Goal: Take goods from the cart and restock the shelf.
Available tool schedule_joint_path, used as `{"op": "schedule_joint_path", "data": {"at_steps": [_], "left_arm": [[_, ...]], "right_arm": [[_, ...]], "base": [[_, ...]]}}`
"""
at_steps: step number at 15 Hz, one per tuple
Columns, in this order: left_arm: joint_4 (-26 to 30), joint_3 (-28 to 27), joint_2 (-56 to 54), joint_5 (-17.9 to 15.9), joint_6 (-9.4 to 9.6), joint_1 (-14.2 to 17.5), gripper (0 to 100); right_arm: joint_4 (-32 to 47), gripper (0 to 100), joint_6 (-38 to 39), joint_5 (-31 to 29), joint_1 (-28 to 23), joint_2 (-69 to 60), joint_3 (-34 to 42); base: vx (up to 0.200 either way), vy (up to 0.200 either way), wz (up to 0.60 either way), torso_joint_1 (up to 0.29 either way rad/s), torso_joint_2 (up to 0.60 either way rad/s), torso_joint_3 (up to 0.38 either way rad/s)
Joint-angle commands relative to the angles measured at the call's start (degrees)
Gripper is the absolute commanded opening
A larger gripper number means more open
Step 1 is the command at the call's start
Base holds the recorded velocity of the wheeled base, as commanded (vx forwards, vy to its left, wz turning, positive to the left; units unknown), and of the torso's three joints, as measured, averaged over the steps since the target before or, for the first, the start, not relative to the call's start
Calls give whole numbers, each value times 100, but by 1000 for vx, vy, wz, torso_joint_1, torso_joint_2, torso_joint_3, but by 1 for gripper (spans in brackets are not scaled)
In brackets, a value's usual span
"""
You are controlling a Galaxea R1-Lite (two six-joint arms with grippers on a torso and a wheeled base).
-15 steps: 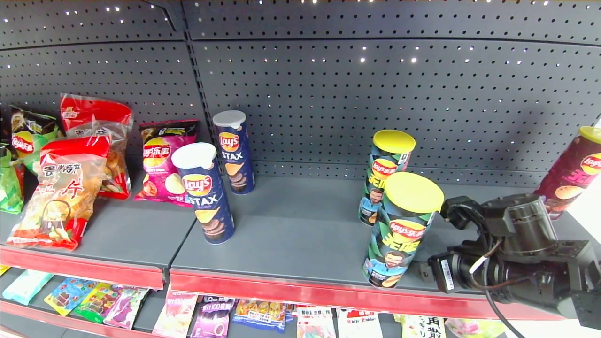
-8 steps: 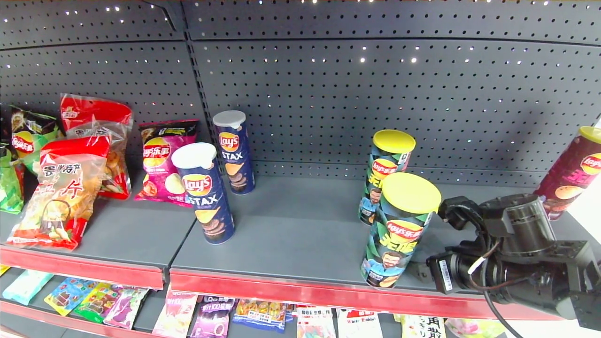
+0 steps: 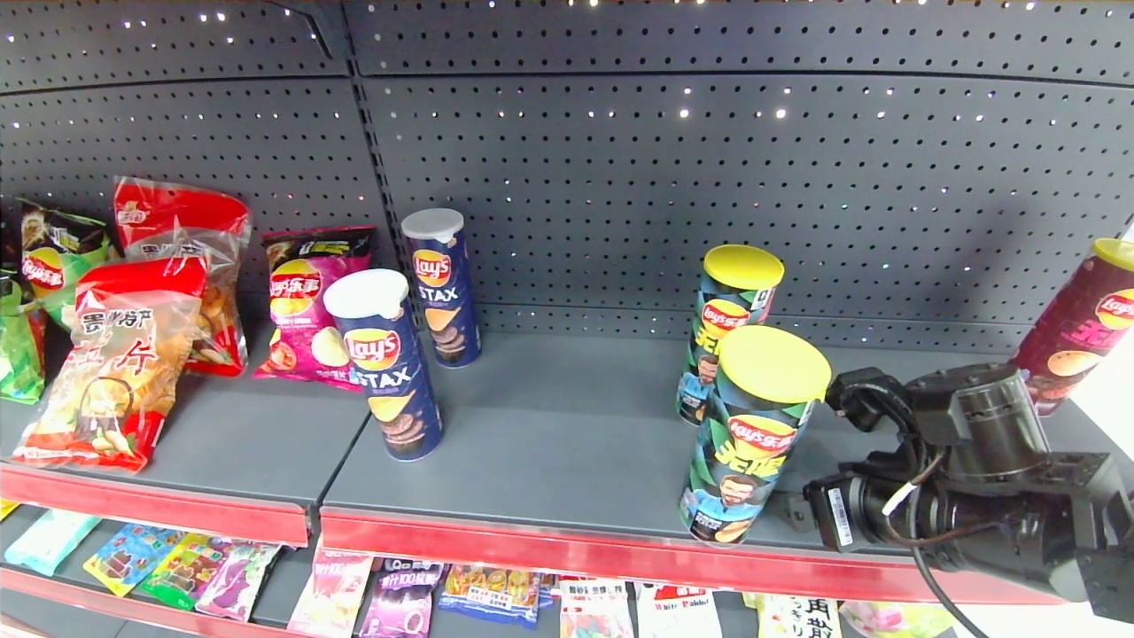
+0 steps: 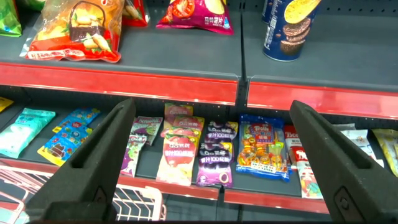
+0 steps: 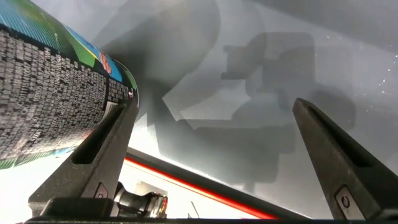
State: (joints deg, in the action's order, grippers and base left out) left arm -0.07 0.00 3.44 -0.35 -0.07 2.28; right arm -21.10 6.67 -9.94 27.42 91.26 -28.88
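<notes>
A green chip can with a yellow lid [image 3: 753, 434] stands at the front of the grey shelf [image 3: 549, 443], close to the red edge rail. A second can of the same kind [image 3: 728, 332] stands just behind it. My right gripper [image 3: 791, 511] sits low beside the front can, on its right. In the right wrist view this gripper [image 5: 211, 106] is open, with the can [image 5: 56, 93] outside one finger [image 5: 102, 155] and bare shelf between the fingers. My left gripper [image 4: 211, 106] is open and holds nothing, facing the lower shelf of packets [image 4: 211, 155].
Two blue chip cans [image 3: 385, 363] [image 3: 443, 283] stand mid-shelf and snack bags [image 3: 124, 354] lie at the left. A maroon can [image 3: 1076, 323] leans at the far right. Bare shelf lies between the blue and green cans. A wire cart's rim [image 4: 134, 208] shows below the left gripper.
The front green can and my right gripper have both shifted slightly to the left. The other goods have not moved.
</notes>
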Motion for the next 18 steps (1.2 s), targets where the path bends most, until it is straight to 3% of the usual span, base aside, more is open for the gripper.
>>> {"op": "schedule_joint_path", "data": {"at_steps": [1,7,10,18], "left_arm": [[-1,0,8,0,-1,1,100],[-1,0,8,0,-1,1,100],[-1,0,8,0,-1,1,100],[-1,0,8,0,-1,1,100]], "right_arm": [[-8,100,1,0,9,-12,5],[-17,100,28,-149,-61,-231,119],[-8,100,1,-149,-316,-680,198],[36,100,-289,-149,-228,-2200,893]], "base": [[0,0,0,0,0,0],[0,0,0,0,0,0],[0,0,0,0,0,0],[0,0,0,0,0,0]]}}
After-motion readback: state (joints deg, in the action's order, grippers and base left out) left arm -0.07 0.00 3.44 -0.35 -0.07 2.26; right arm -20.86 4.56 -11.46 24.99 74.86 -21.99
